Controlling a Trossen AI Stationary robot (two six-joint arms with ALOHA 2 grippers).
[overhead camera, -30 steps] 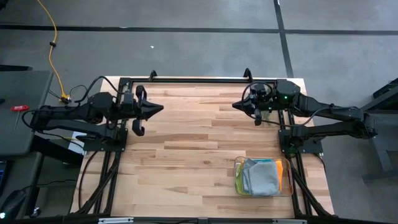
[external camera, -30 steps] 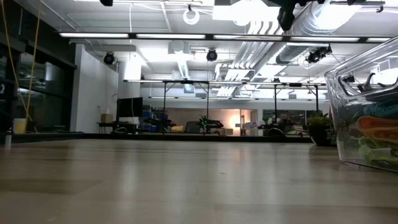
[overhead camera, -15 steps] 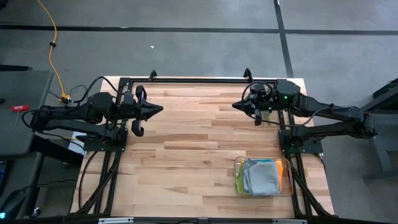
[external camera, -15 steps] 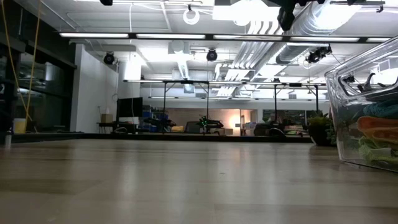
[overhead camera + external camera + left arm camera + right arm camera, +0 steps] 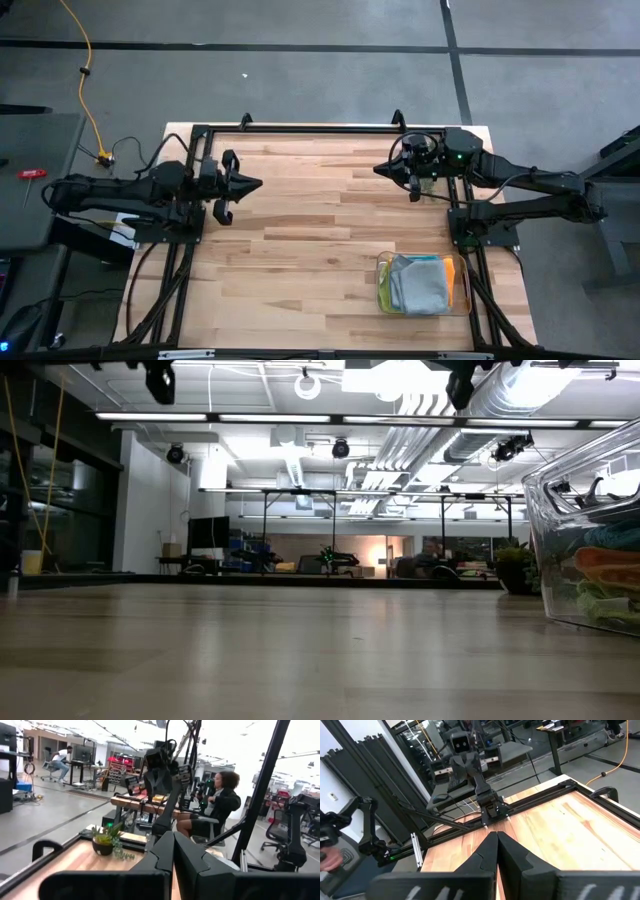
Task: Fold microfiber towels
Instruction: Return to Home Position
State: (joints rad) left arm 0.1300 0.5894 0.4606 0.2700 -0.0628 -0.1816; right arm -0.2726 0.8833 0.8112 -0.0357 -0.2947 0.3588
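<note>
The microfiber towels lie stacked in a clear plastic tray (image 5: 467, 302) at the table's near right. A grey towel (image 5: 420, 286) is on top, with lime-yellow (image 5: 384, 287), teal (image 5: 426, 259) and orange (image 5: 453, 284) edges showing beneath it. The low view shows the stack through the tray wall (image 5: 590, 510). My left gripper (image 5: 258, 184) hangs shut above the far left of the table, pointing toward the right. My right gripper (image 5: 377, 168) hangs shut above the far right, pointing toward the left. Both hold nothing.
A black frame (image 5: 320, 128) runs along the table's far edge and down both sides. A small potted plant (image 5: 104, 841) stands near the right arm's base. Bare wood (image 5: 300, 260) spreads across the middle and near left. People sit and work in the room beyond.
My left gripper has sunk, still shut and pointing right; its arm now shows at the top of the low view. My right gripper and the towels have kept still.
</note>
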